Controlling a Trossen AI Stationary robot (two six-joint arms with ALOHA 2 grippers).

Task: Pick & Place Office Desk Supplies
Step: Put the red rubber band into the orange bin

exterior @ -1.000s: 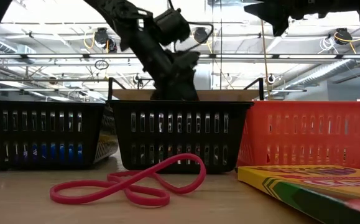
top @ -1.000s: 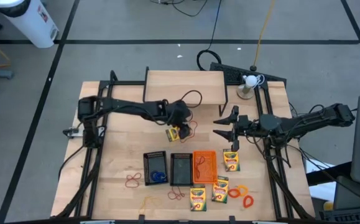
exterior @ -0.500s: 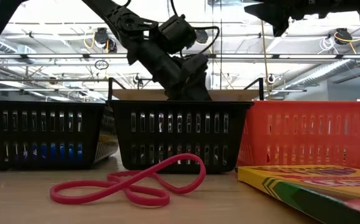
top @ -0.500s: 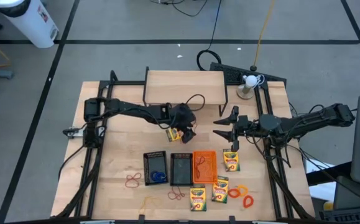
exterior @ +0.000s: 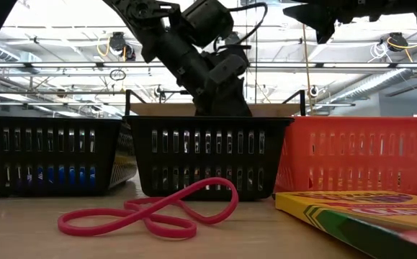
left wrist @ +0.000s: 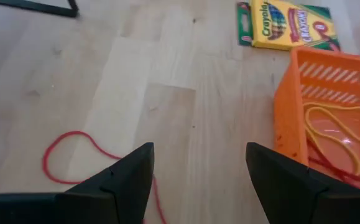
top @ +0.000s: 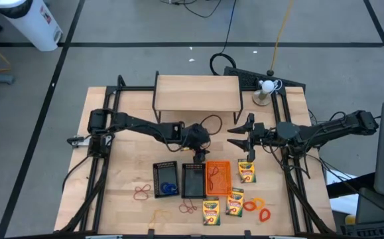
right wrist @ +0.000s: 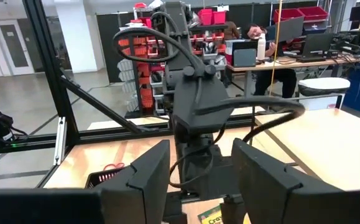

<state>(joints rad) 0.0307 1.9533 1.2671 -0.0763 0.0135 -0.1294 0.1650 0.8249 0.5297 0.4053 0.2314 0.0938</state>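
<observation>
My left gripper (top: 200, 157) (left wrist: 197, 149) is open and hangs low over bare wood by the far rims of the middle black tray (top: 193, 166) and the orange tray (left wrist: 288, 106), with nothing between its fingers. A red rubber band (left wrist: 74, 155) lies on the wood just below it. A yellow crayon box (right wrist: 214, 214) lies under the left arm. My right gripper (top: 231, 136) (right wrist: 199, 149) waits open above the table's right part. Three more crayon boxes (top: 246, 170) (top: 235, 201) (top: 211, 211) lie flat. A blue band (top: 168, 187) sits in the left black tray (top: 156, 178).
The wooden shelf (top: 197, 93) and the white ball on its stand (top: 266, 86) are at the far edge. Loose bands lie near the front edge (top: 142, 192) (top: 189, 208) (top: 255, 202) (top: 264, 214). Yellow and red bands (left wrist: 335, 130) lie in the orange tray. A red band (exterior: 150, 212) lies before the trays.
My left gripper has moved toward the table's right and near edges, from beside the crayon box to the far rims of the middle black and orange trays. The crayon box has stayed where it was and is now covered by the arm in the high view.
</observation>
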